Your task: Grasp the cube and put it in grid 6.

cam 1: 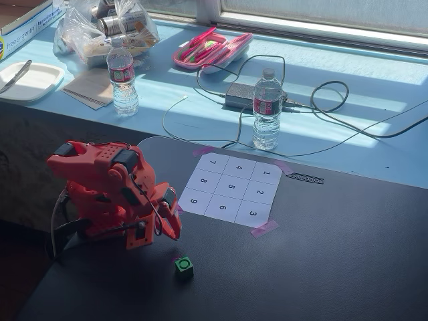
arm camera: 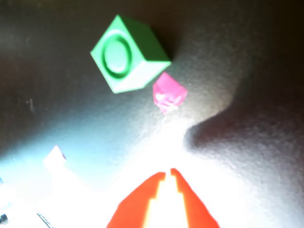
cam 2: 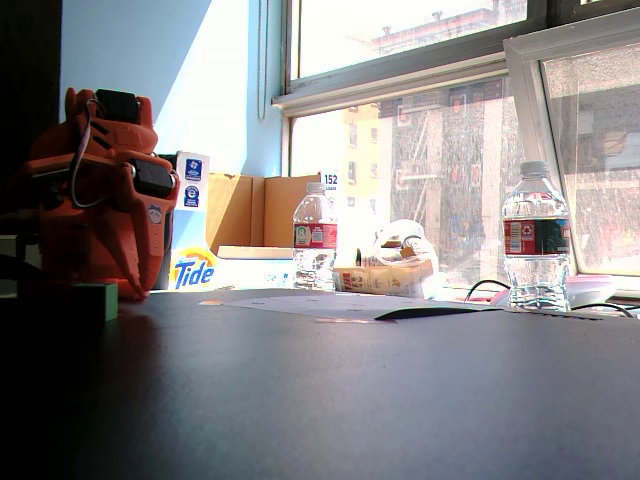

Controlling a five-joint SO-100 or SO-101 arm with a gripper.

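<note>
The small green cube (cam 1: 184, 267) with a ring on its top face sits on the black table, in front of the folded orange arm. In the wrist view the cube (arm camera: 128, 54) lies at the upper left, tilted, with a scrap of pink tape (arm camera: 168, 92) beside it. My gripper (arm camera: 168, 173) is shut and empty, its orange tips nearly touching, well short of the cube. In a fixed view the gripper (cam 1: 175, 233) points down just behind the cube. Grid 6 (cam 1: 223, 208) is the middle cell of the numbered sheet's near row, beyond and right of the cube.
Two water bottles (cam 1: 123, 77) (cam 1: 267, 110) stand on the blue sill behind the sheet, with a power adapter (cam 1: 241, 95), cables and a pink case (cam 1: 210, 48). Pink tape (cam 1: 265, 229) holds the sheet's near corner. The low fixed view shows the cube (cam 2: 95, 300) in shadow beside the arm.
</note>
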